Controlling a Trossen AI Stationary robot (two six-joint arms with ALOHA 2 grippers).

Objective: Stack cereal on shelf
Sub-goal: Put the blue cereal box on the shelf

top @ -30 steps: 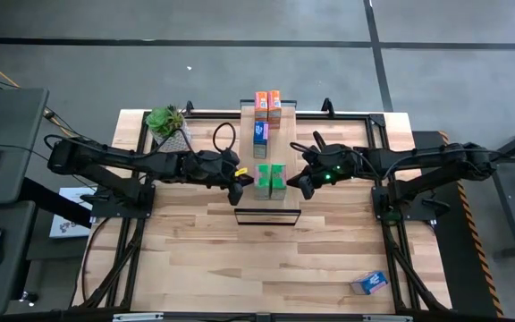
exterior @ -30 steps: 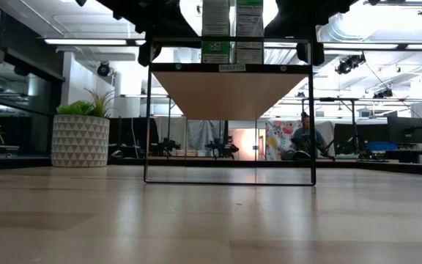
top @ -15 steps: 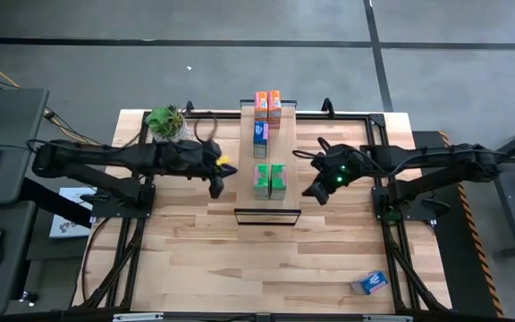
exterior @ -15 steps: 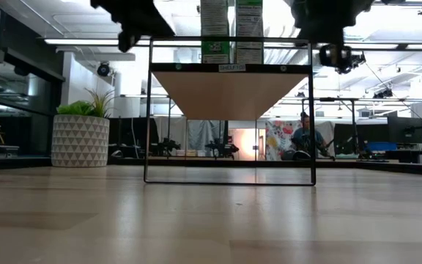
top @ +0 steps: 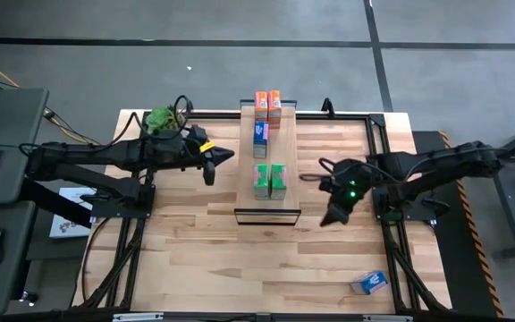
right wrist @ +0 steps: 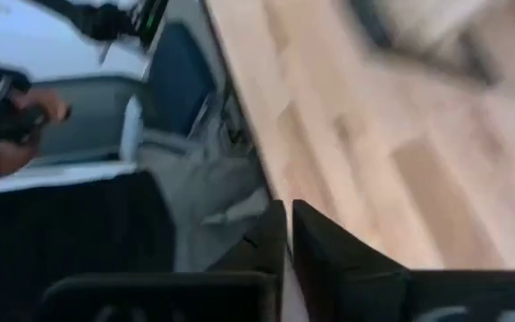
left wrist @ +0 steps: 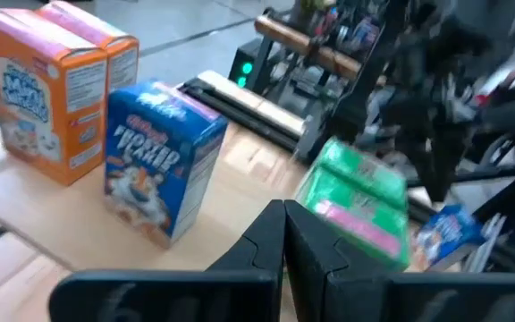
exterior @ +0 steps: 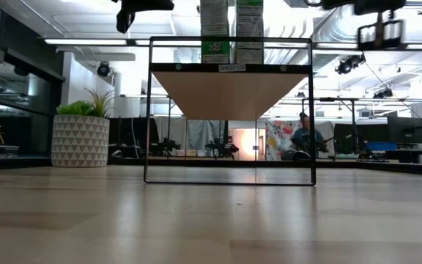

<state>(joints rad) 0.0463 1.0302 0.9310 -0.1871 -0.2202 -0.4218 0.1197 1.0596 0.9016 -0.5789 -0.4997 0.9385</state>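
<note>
The shelf point(top: 248, 156) stands mid-table, a light plank on a thin black frame point(exterior: 229, 110). On it stand two orange cereal boxes point(top: 267, 103) at the far end, a blue one point(top: 260, 134) and two green ones point(top: 270, 179); the left wrist view shows the orange point(left wrist: 43, 89), blue point(left wrist: 164, 161) and green point(left wrist: 356, 201) boxes. Another blue box point(top: 368, 283) lies on the table, near right. My left gripper point(top: 229, 155) hangs shut, left of the shelf. My right gripper point(top: 332, 217) hangs shut, right of the shelf's near end. Neither holds anything.
A potted plant point(top: 164, 121) stands at the table's far left, just beyond my left arm. Black frame rails point(top: 378, 134) run along the table's right side. Bare wood point(top: 240, 268) lies between the shelf's near end and the near edge.
Both grippers have drawn away from the two green boxes they flanked. The left has gone up and toward the table's far left. The right has gone toward the right and near edges. The green boxes have stayed on the shelf.
</note>
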